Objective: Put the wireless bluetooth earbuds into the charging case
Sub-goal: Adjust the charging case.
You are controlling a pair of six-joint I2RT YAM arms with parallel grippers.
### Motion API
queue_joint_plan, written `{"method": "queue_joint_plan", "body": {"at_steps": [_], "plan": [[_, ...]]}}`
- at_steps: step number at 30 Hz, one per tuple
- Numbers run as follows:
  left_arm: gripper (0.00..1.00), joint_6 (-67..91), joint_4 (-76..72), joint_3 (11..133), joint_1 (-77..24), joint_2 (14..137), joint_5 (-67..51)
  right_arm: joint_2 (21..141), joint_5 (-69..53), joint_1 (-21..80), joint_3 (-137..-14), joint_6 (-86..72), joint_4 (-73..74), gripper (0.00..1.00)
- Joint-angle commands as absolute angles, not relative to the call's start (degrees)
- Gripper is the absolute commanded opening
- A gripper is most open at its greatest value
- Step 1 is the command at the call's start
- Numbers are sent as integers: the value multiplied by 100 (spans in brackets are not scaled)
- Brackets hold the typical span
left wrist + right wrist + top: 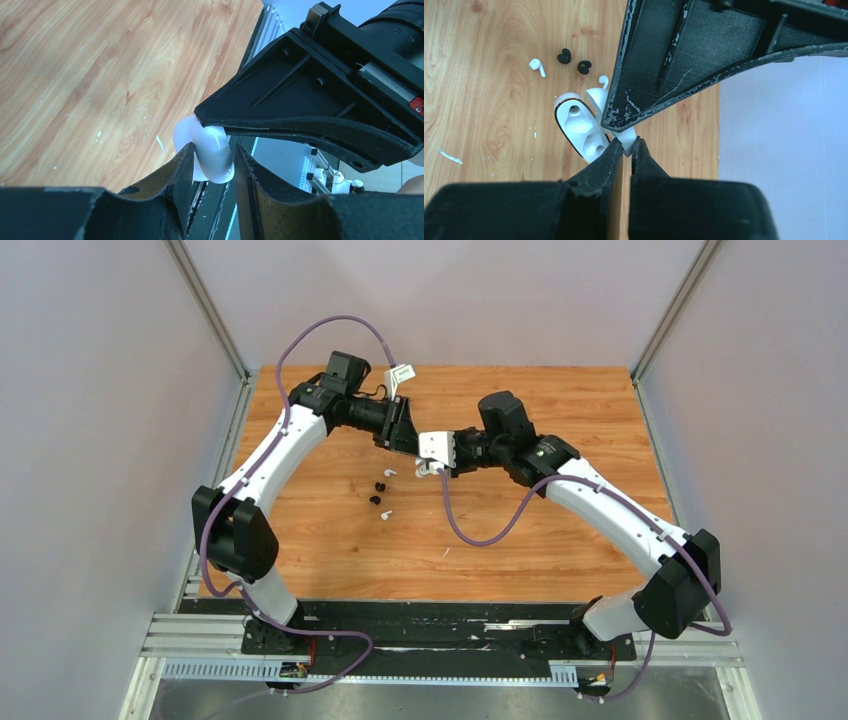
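The wooden table (560, 530) begins just past the arm bases; both arms bend inward and meet over its middle. On the bare wood left of centre lies the nearer white earbud (385, 513), on its side, touching nothing; just beyond it sit two small black earbuds, close together; beyond those lies the farther white earbud (390, 472), just beside the grippers but apart from them; no earbud is in the case.

The case (580, 131) is held between the two grippers, open, its lid swung back toward the farther white earbud; its two moulded wells face the right wrist camera and both are empty; a dark line rims the opening.

The right gripper (627, 145) comes in from the right, its fingers drawn almost together and pinching a white edge of the case. The left gripper (213, 149) comes in from the far left; its fingers stand a little apart with a rounded white part of the case pressed between them, one black finger of the right gripper crossing just above.
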State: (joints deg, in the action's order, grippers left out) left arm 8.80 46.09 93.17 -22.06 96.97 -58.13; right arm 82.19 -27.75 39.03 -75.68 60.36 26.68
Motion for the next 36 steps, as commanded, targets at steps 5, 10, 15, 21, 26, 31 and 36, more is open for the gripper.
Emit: {"method": "queue_joint_plan", "body": {"at_steps": [5,10,15,21,26,31,36], "plan": [[48,879,4716,9589,-2197,9700,-5807,8256,-2708,3998,-7710,6041,2336,0],[46,828,4800,9637,-2197,9749,-5812,8267,-2639,4017,-7707,6021,2281,0],[40,808,4817,9641,-2197,9770,-5814,8275,-2603,4017,-7707,6023,2243,0],[31,782,4834,9650,-2197,9781,-5847,8311,-2575,4017,-7734,5986,2189,0],[10,754,4826,9650,-2197,9783,-5874,8325,-2577,4025,-7725,5921,2158,0],[0,703,4849,9647,-2185,9757,-5694,8347,-2457,4034,-7719,5653,2160,18],[0,510,4995,9608,-2041,9734,-5545,8149,-2351,3985,-7881,5098,2339,45]]}}
